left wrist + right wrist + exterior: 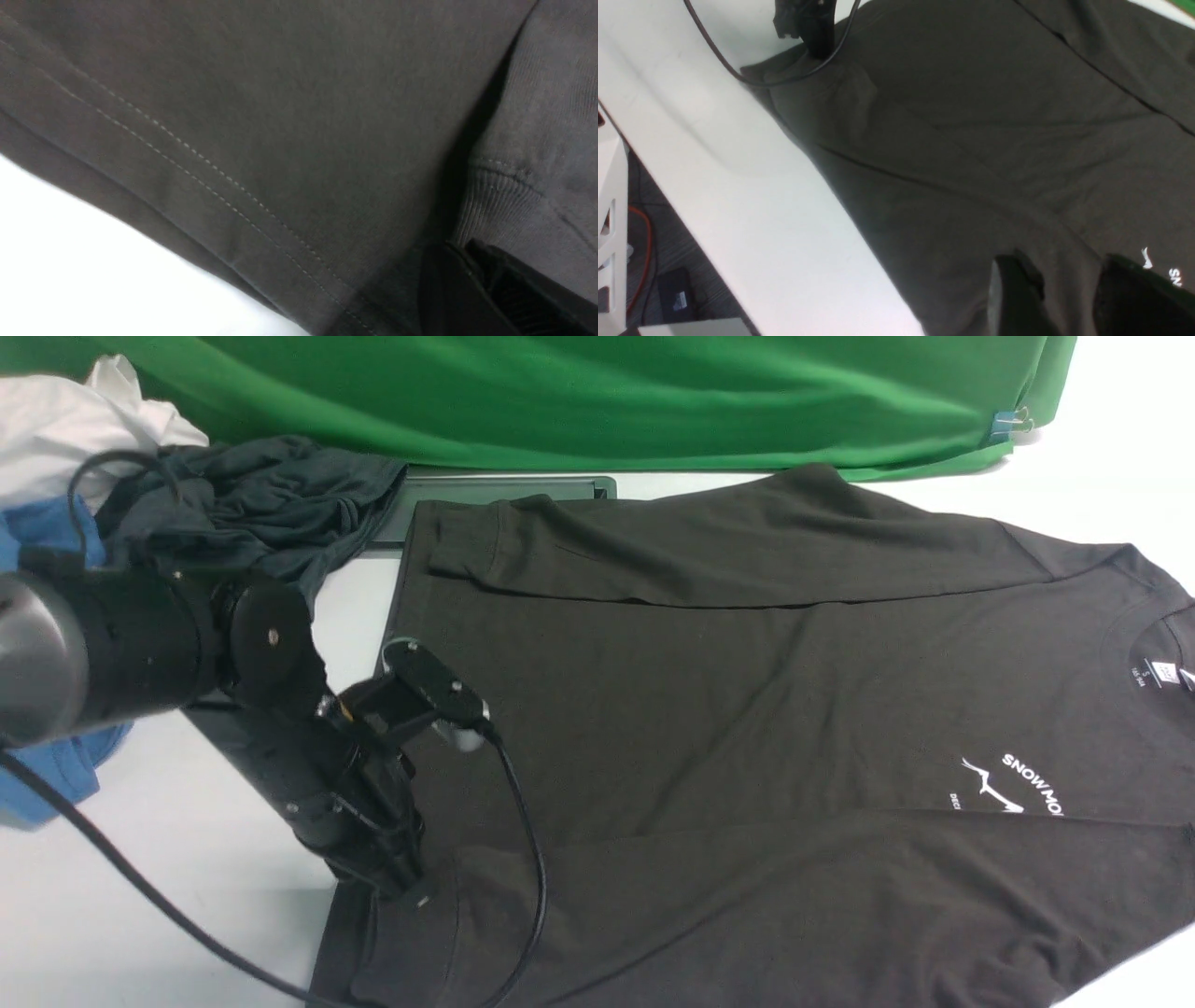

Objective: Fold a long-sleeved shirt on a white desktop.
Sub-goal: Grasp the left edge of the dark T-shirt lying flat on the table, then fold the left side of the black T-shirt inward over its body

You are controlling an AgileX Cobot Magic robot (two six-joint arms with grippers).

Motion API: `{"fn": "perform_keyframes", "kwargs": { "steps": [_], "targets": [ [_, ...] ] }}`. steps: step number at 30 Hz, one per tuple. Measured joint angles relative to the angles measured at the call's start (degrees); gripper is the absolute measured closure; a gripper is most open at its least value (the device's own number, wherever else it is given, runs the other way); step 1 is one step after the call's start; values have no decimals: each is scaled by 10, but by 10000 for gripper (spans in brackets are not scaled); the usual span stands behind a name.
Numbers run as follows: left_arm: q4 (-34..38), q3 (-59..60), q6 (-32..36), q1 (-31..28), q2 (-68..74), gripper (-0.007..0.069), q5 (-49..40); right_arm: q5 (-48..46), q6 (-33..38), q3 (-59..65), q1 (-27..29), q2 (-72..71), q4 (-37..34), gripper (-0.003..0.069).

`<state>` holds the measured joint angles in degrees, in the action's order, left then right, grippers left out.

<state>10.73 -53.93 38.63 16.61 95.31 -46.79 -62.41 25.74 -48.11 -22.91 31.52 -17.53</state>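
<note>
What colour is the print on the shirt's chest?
White print on the dark brownish-black shirt; the front view shows it best.

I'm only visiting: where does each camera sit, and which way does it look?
Front: between the arms, facing forward over white desktop and long-sleeved shirt; left arm, left gripper show.
Left wrist: on that wrist, close on the shirt's hem; both fingers show.
Right wrist: on that wrist, looking across the shirt; open right gripper shows.
Shared: front and right wrist both show the left gripper.
</note>
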Motion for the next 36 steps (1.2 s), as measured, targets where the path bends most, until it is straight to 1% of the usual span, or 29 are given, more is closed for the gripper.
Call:
{"fn": "perform_keyframes", "kwargs": {
  "steps": [6, 7, 10, 14, 18, 19, 20, 21, 22, 24, 27, 30, 36],
  "targets": [
    [-6, -36, -33, 0, 0, 594, -24, 5, -7, 0, 0, 0, 0, 421],
    [-10, -51, -44, 0, 0, 594, -35, 5, -21, 0, 0, 2, 0, 421],
    [-13, -77, -47, 0, 0, 594, -54, 5, -43, 0, 0, 17, 1, 419],
    [-15, -109, -51, 0, 0, 594, -83, 9, -51, 0, 0, 65, 1, 419],
    [-15, -131, -56, 0, 0, 594, -118, 45, -43, 0, 0, 150, 1, 416],
    [-15, -133, -57, 0, 0, 594, -129, 63, -32, 0, 0, 191, 3, 396],
    [-15, -134, -57, 0, 0, 594, -135, 65, -29, 0, 0, 196, 4, 393],
    [-15, -134, -57, 0, 0, 594, -148, 84, -14, 0, 0, 246, 13, 348],
    [-15, -134, -58, 0, 0, 594, -153, 86, -10, 0, 0, 257, 15, 342],
    [-15, -134, -60, 0, 0, 594, -175, 113, 15, 0, 0, 315, 26, 270],
    [-15, -134, -67, 0, 0, 594, -186, 152, 62, -1, 0, 402, 29, 203],
    [-15, -134, -71, 0, 0, 594, -186, 188, 101, -18, 0, 490, 29, 181],
    [-15, -136, -72, 0, 0, 594, -188, 201, 187, -89, 0, 632, 30, 176]
  ]
}}
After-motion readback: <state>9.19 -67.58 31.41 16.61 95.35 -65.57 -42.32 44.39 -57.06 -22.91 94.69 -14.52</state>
